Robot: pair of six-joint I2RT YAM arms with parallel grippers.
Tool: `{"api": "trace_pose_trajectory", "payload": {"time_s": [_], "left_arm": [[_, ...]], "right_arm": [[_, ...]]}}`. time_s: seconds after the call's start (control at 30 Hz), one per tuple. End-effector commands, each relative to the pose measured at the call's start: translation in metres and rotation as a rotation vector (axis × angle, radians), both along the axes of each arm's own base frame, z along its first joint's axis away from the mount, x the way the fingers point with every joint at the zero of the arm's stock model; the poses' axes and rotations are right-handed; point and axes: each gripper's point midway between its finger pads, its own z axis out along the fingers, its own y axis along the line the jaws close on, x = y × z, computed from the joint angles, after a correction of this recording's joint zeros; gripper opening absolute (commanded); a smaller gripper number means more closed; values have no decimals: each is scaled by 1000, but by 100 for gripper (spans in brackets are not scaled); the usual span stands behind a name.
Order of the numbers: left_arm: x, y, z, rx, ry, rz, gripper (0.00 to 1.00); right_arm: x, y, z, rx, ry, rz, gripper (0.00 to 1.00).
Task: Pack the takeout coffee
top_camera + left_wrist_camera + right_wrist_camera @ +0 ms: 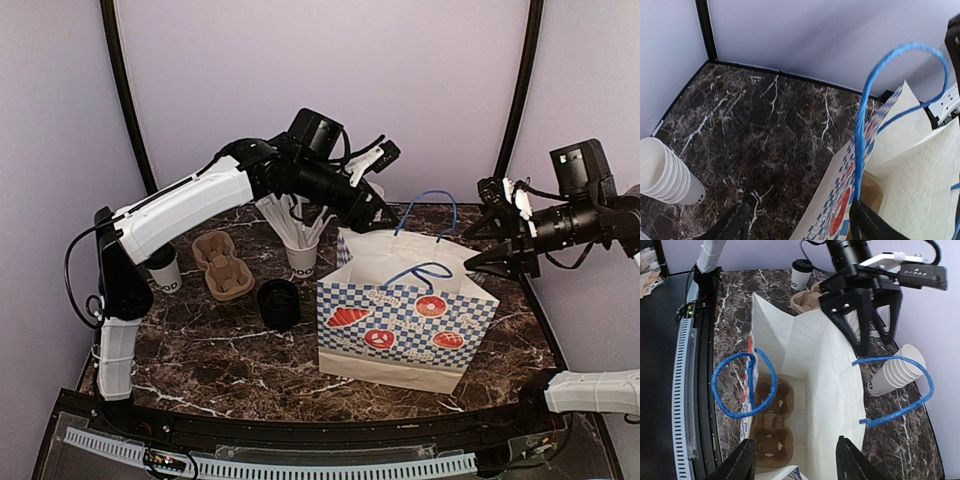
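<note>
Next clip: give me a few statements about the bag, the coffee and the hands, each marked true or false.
1. A pulp carrier lies inside the bag. True.
2. The coffee is already packed. False: the coffee cup stands on the table, far left of the bag.
3. The left hand and the right hand are both open. True.
4. The bag lies flat on its side. False: it stands upright, mouth open.

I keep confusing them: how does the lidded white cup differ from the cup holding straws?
The lidded cup wears a black lid; the straw cup is open, white straws fanning out. The lidded cup stands left of the pulp carrier; the straw cup stands right of it, near the bag. Both are white, upright, with dark lettering low down.
</note>
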Motion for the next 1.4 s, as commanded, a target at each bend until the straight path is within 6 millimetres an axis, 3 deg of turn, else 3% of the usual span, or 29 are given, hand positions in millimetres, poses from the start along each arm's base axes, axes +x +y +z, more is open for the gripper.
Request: {"api": "trace_pose_trajectory", "payload": {"time_s": [0.0,0.13,0.33,0.43,0.53,0.67,0.97,1.1,1.37], "left_arm": [[-20,3,-12,68,-8,-105,71],[-26,-2,-24,79,12,-155,68],[-33,-7,-26,70,8,-195,58],[-38,-7,-8,40,-17,-205,59],[-47,-5,26,-30,-89,-214,65],[-52,-5,34,-57,-115,-231,70],[-35,-14,-6,35,-101,-191,69],[-30,-17,-17,64,-99,-186,60],[-44,-26,-25,80,-100,-246,45]], "right_arm": [[19,-9,27,52,-69,-95,58],[37,-15,29,58,-73,-158,61],[56,-15,23,64,-32,-192,62],[62,-15,24,74,-18,-199,62],[67,-15,23,76,-6,-206,62],[71,-16,21,78,5,-216,62],[71,-21,25,88,-1,-229,63],[70,-23,29,92,-10,-237,63],[71,-23,28,94,-4,-237,63]]}}
